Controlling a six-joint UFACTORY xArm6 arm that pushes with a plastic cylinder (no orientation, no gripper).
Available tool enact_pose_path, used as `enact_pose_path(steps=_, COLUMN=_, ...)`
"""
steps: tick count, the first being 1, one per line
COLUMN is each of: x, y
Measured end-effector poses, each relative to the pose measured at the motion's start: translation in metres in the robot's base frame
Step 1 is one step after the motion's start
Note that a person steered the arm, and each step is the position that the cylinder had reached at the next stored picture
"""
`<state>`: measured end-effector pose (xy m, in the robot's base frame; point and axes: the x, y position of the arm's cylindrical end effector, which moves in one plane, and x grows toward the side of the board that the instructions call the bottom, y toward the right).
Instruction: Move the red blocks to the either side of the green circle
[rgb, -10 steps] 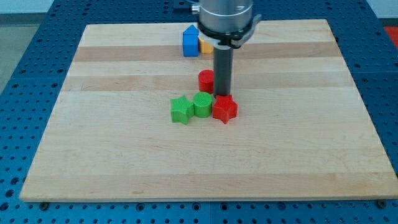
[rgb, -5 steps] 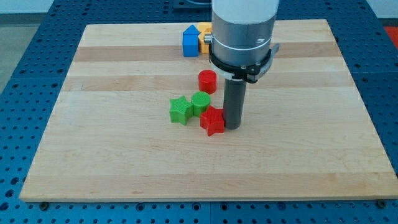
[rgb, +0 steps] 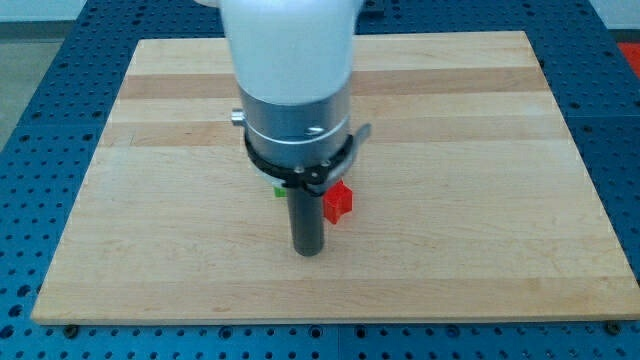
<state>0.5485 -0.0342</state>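
Note:
My tip (rgb: 309, 251) rests on the wooden board (rgb: 480, 200), below and just left of the red star block (rgb: 338, 201), which shows only partly beside the rod. A sliver of a green block (rgb: 277, 187) peeks out at the left of the arm's collar. The arm's body hides the green circle, the green star's bulk, the red cylinder and the blocks at the view's top.
The large white and grey arm body (rgb: 292, 90) fills the middle and top of the view. A blue perforated table (rgb: 40, 120) surrounds the board on all sides.
The arm has swung towards the view's bottom left, from right of the red star to below and left of it, and now covers most blocks. The red star barely moved in the last half second.

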Motion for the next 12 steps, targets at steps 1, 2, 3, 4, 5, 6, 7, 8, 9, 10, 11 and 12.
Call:
enact_pose_path(steps=1, x=-0.014, y=-0.003)
enact_pose_path(steps=2, x=-0.024, y=-0.004)
enact_pose_path(steps=3, x=-0.034, y=-0.004)
enact_pose_path(steps=4, x=-0.072, y=-0.004)
enact_pose_path(steps=5, x=-0.083, y=-0.006)
enact_pose_path(steps=6, x=-0.083, y=-0.008)
enact_pose_path(steps=7, x=-0.097, y=-0.007)
enact_pose_path(steps=8, x=-0.097, y=-0.007)
enact_pose_path(steps=9, x=-0.099, y=-0.007)
enact_pose_path(steps=10, x=-0.101, y=-0.007)
enact_pose_path(steps=11, x=-0.099, y=-0.007)
enact_pose_path(steps=12, x=-0.088, y=-0.007)
